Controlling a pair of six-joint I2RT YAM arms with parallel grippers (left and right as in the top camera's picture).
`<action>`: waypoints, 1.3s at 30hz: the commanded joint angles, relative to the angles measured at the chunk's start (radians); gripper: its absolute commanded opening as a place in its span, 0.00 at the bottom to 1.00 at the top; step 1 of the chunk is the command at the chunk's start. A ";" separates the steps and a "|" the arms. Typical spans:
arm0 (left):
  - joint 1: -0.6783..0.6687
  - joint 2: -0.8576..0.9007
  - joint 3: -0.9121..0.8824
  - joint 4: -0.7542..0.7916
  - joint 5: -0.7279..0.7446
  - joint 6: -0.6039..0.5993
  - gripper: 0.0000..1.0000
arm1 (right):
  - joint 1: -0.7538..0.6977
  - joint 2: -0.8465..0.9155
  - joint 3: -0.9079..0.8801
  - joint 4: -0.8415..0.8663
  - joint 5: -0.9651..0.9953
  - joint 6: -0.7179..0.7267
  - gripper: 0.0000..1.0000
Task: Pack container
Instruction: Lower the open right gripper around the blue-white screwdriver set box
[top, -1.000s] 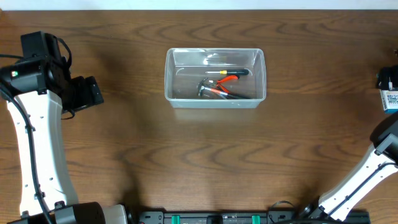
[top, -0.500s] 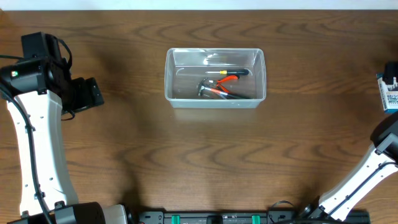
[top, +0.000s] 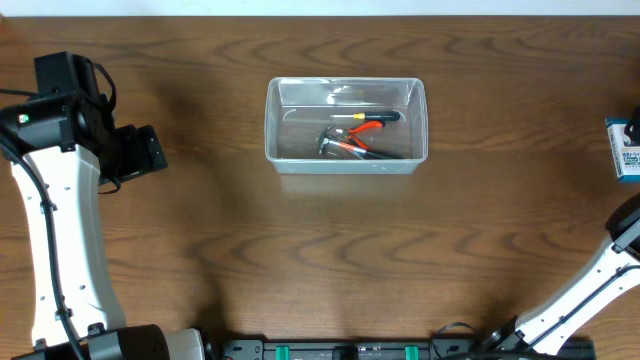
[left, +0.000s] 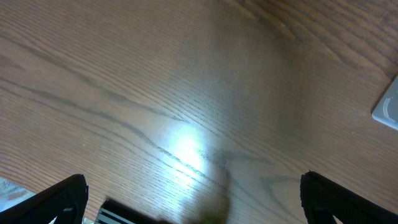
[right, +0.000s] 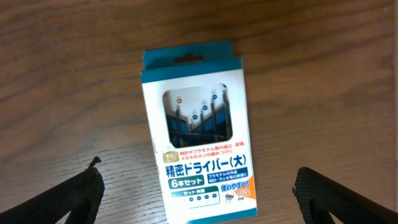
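The clear plastic container (top: 345, 160) stands at the table's centre back, holding red-handled pliers (top: 358, 142) and a yellow-and-black screwdriver (top: 372, 117). My left gripper (top: 150, 150) hovers far to its left, open over bare wood (left: 193, 208); one container corner (left: 388, 107) shows at the left wrist view's right edge. My right gripper (right: 202, 199) is open above a small blue-and-white screwdriver-set box (right: 196, 134) that lies flat on the table between its fingers (right: 62, 199), untouched. In the overhead view the box (top: 626, 150) sits at the far right edge.
Brown wood table (top: 330, 250) all around. The left arm (top: 55, 230) runs down the left side and the right arm (top: 600, 280) rises from the lower right corner. A black rail (top: 350, 350) lines the front edge.
Overhead, the right gripper's dark body has slid off the right edge, uncovering more of the blue-and-white box. The left arm and the container have not moved.
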 joint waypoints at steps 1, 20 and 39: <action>0.004 -0.010 0.022 -0.004 -0.001 -0.006 0.98 | 0.009 0.013 0.022 -0.004 -0.032 -0.087 0.99; 0.004 -0.010 0.022 -0.008 -0.001 -0.006 0.98 | 0.008 0.066 0.022 -0.011 0.010 -0.101 0.99; 0.004 -0.010 0.022 -0.008 -0.001 -0.006 0.98 | 0.000 0.113 0.019 -0.016 0.071 -0.075 0.99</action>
